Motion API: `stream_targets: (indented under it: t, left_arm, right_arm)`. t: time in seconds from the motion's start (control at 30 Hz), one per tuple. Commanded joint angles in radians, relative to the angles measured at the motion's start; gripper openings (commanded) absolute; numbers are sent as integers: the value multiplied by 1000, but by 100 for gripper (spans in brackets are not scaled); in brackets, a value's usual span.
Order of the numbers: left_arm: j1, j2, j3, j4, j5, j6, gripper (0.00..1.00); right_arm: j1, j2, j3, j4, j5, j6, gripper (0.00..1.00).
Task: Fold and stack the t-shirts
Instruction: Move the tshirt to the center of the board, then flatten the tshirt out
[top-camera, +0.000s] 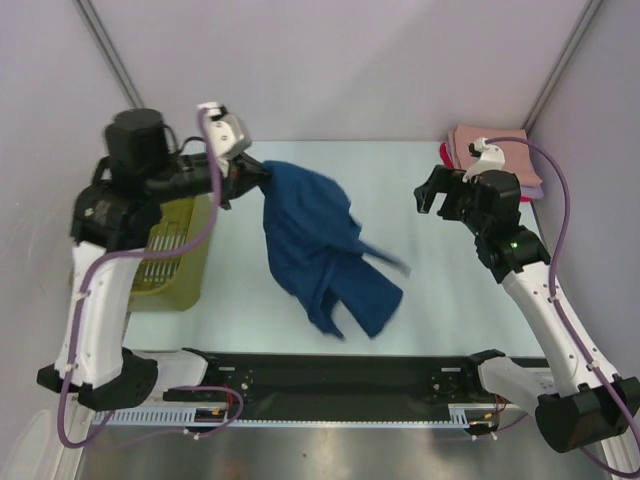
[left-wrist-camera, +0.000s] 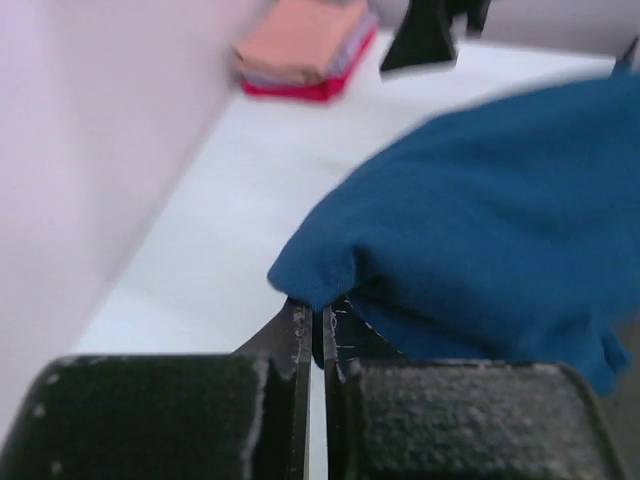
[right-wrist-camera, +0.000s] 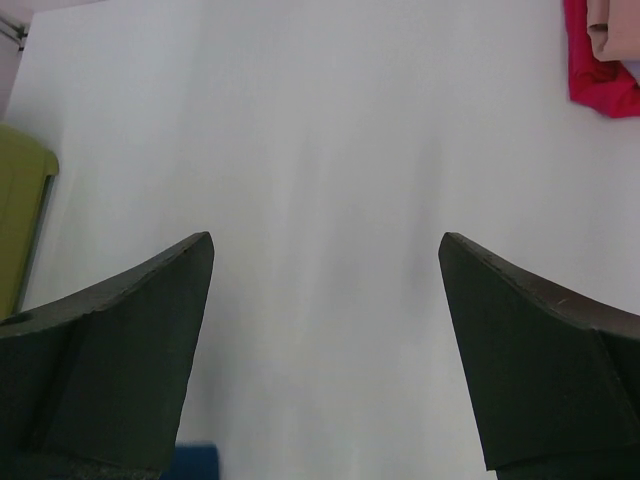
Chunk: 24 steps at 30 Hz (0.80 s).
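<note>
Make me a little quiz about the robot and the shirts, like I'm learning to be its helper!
1. True or false: the right gripper is open and holding nothing.
2. What pinches the navy blue t-shirt? A) the left gripper B) the right gripper C) nothing, it lies flat
3. Fill in: the top shirt on the folded stack is ____ coloured.

Key: 1 true. 2 A, it is shut on an edge of the cloth. 3 peach, with lavender and red below it.
</note>
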Motion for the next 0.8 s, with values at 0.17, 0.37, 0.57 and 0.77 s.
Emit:
stream_targets:
  t: [0.17,0.37,0.57,0.77]
  left_arm:
    - [31,179,-469,282,-178,36,15]
    - [147,474,-337,281,-408,-117,62]
    - [128,306,-518,221,-325,-90,64]
    - [-19,81,-955,178,-411,46,66]
  right_arm:
    - [-6,-14,6,-65,26,-6,100]
    - [38,39,4,-134,0,-2,100]
    - [254,75,-77,-165,-1,44,100]
    - [449,131,-227,0,-87,89,93]
